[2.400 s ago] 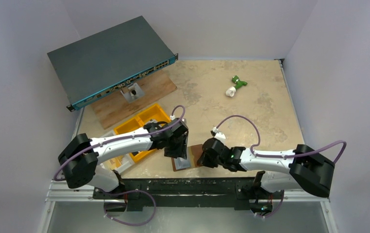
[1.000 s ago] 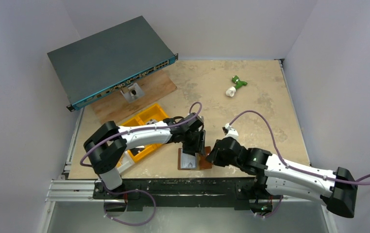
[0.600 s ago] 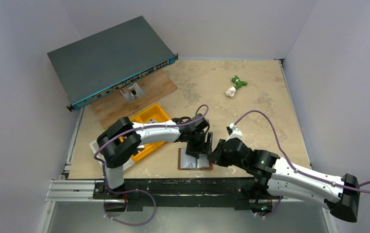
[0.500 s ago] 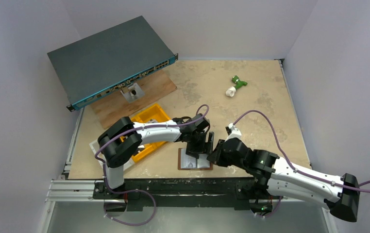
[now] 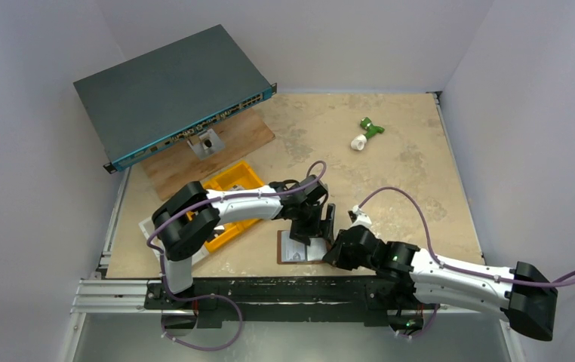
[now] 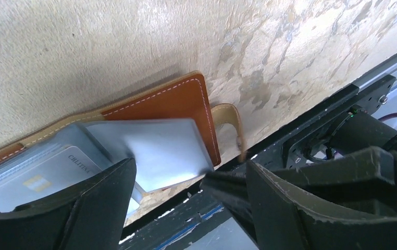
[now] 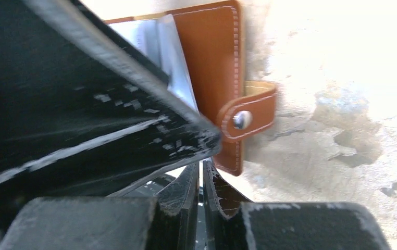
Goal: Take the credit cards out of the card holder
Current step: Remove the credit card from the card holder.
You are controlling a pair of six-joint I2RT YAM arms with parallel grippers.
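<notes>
Card holder [image 6: 170, 101], small brown leather bifold wallet with pale stitching, lies open and flat on the tan mottled table [image 5: 390, 166] at its near edge, just in front of the arm bases and between the two grippers. Its snap tab [image 7: 248, 114] with a metal stud sticks out past the wallet's edge onto the table.

Credit cards [image 6: 160, 151], thin pale grey-blue rectangles, sit on the open inside of the wallet. One blurred plastic sleeve page lies over the brown flap, its corner near the flap's edge. A card with small printed text is partly hidden behind the left gripper's finger.

Left gripper [image 6: 190, 164] hangs low over the wallet, jaws wide apart, nothing clamped, the blurred sleeve page showing between the fingers.

Right gripper [image 7: 201, 174] is at the wallet's right side by the table edge, jaws together with only a thin slit. Cannot tell if anything thin is caught in it. In the left wrist view its black tip is right at the blurred sleeve page's corner.

Also on the table, well apart from the wallet: yellow plastic bin [image 5: 228, 181] to the left, flat wooden board [image 5: 194, 162] behind it, dark grey network switch [image 5: 167, 90] at far left, small green and white object [image 5: 365, 133] far side.
</notes>
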